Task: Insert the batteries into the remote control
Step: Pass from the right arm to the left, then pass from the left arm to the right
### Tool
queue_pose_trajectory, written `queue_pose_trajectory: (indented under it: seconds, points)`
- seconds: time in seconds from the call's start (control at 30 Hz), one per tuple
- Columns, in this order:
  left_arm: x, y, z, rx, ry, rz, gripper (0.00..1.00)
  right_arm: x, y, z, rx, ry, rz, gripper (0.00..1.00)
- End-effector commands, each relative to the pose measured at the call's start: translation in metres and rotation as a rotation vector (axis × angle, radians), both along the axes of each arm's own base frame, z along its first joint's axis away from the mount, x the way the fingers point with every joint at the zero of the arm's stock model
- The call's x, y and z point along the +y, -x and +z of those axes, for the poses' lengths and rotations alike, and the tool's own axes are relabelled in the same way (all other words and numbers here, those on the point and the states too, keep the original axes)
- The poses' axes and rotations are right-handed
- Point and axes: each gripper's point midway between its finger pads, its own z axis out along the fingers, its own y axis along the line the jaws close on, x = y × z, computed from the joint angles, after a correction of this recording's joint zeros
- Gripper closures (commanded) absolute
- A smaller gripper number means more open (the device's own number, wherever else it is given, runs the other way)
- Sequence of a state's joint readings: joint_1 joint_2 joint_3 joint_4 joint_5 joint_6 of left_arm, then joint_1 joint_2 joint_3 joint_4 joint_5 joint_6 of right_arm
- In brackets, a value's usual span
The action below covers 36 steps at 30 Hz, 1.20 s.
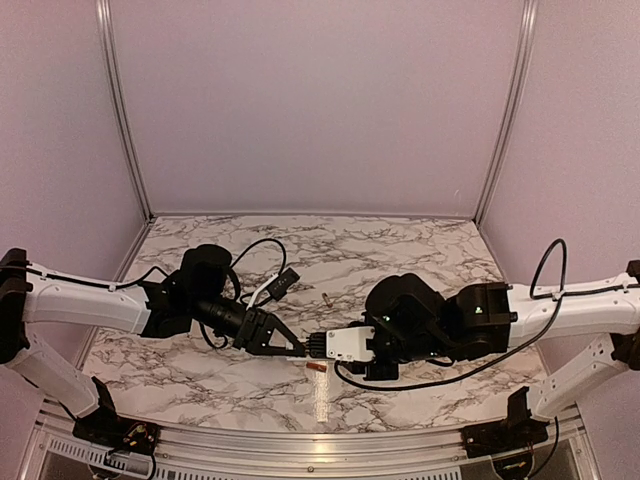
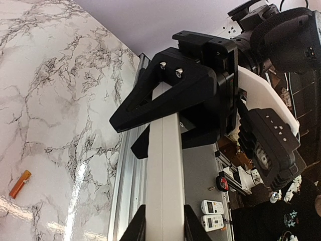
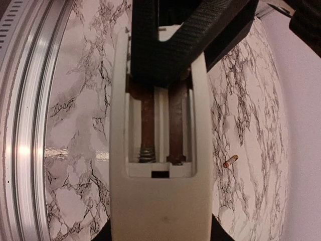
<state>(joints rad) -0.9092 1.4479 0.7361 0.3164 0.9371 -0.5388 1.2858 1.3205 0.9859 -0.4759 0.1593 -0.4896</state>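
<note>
**Left gripper point(image 1: 287, 344) and right gripper point(image 1: 318, 346) meet over the marble table point(image 1: 420, 250), each clamped on one end of the remote control point(image 2: 163, 175).**

On the left, the left arm reaches in low. Its fingers point(image 2: 136, 227) are closed on both sides of the slim white bar, which runs straight out from them. The remote's battery bay point(image 3: 160, 130) lies open toward the right wrist camera, with a spring at the foot of one slot. Both slots look brownish, and it is hard to say whether anything sits in them. The near battery point(image 1: 316, 367) lies on the marble just below where the claws meet, toward the front rail point(image 1: 300, 437). The far battery point(image 1: 328, 297) lies well apart from it, farther back. On the right, the right gripper's black fingers pinch the remote's other end, and one finger lies across its face.
</note>
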Motion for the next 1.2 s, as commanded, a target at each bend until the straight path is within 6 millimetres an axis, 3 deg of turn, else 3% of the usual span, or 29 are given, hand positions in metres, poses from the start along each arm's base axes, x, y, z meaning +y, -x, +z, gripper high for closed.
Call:
queue_pose_trajectory:
  seconds: [0.0, 0.07, 0.17, 0.27, 0.33, 0.37, 0.47, 0.6, 0.7, 0.9, 1.17]
  points:
    - [-0.006, 0.001, 0.018, -0.034, 0.063, -0.026, 0.86, 0.007, -0.010, 0.030, -0.057, -0.075, -0.040, 0.85]
    - [-0.006, -0.001, 0.021, -0.040, 0.080, -0.014, 0.92, 0.004, -0.017, 0.033, -0.085, -0.080, -0.077, 0.67]
    - [-0.003, -0.013, 0.028, -0.050, 0.100, 0.035, 0.97, -0.005, -0.032, 0.047, -0.149, -0.122, -0.174, 0.49]
    - [0.005, -0.029, 0.039, -0.053, 0.149, 0.100, 0.99, -0.015, -0.040, 0.075, -0.190, -0.230, -0.248, 0.33]
    - [0.011, -0.041, 0.046, -0.067, 0.177, 0.149, 0.99, -0.022, -0.041, 0.100, -0.206, -0.345, -0.280, 0.05]
    - [0.014, -0.047, 0.047, -0.077, 0.183, 0.180, 1.00, -0.026, -0.041, 0.114, -0.215, -0.413, -0.292, 0.02]
    - [0.023, -0.064, 0.063, -0.117, 0.246, 0.255, 1.00, -0.045, -0.042, 0.152, -0.235, -0.609, -0.342, 0.01]
    - [0.034, -0.072, 0.091, -0.178, 0.397, 0.328, 1.00, -0.067, -0.051, 0.186, -0.147, -0.869, -0.421, 0.01]
    - [0.040, -0.075, 0.106, -0.203, 0.486, 0.367, 1.00, -0.072, -0.070, 0.187, -0.001, -0.958, -0.503, 0.01]
    - [0.056, -0.079, 0.130, -0.222, 0.652, 0.457, 1.00, -0.049, -0.065, 0.194, 0.245, -1.107, -0.408, 0.01]
    - [0.054, -0.076, 0.134, -0.239, 0.702, 0.489, 1.00, -0.026, -0.069, 0.202, 0.527, -1.226, -0.224, 0.01]
